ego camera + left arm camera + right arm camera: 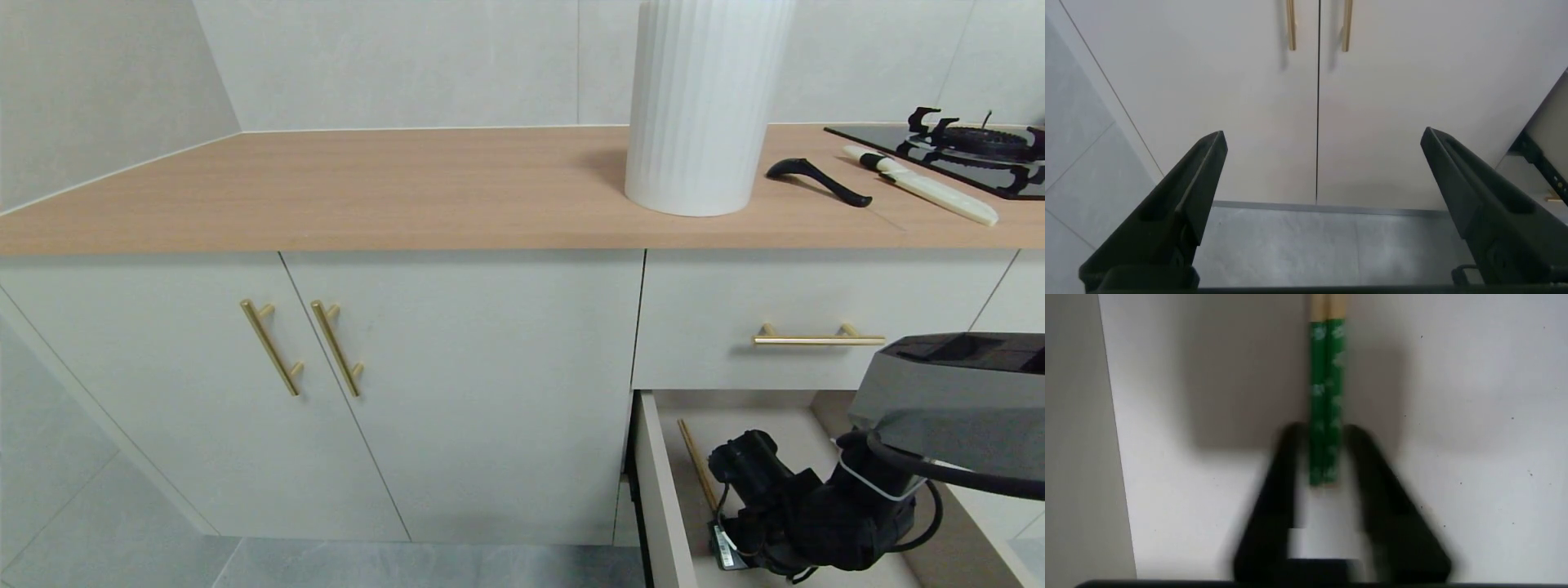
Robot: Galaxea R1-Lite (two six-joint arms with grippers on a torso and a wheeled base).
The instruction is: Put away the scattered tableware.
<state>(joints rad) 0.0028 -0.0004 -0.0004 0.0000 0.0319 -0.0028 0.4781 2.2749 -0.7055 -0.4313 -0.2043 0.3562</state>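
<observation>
Left gripper (1323,139) hangs low, fingers (1192,188) spread wide apart; right arm (931,392) bends down, right gripper (1327,441) pointing steeply downward.

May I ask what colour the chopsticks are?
The chopsticks are green-patterned at one end, tan beyond; best in the right wrist view.

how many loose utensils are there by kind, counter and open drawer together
chopsticks: 2
black spoon: 1
white knife: 1
total: 4
</observation>
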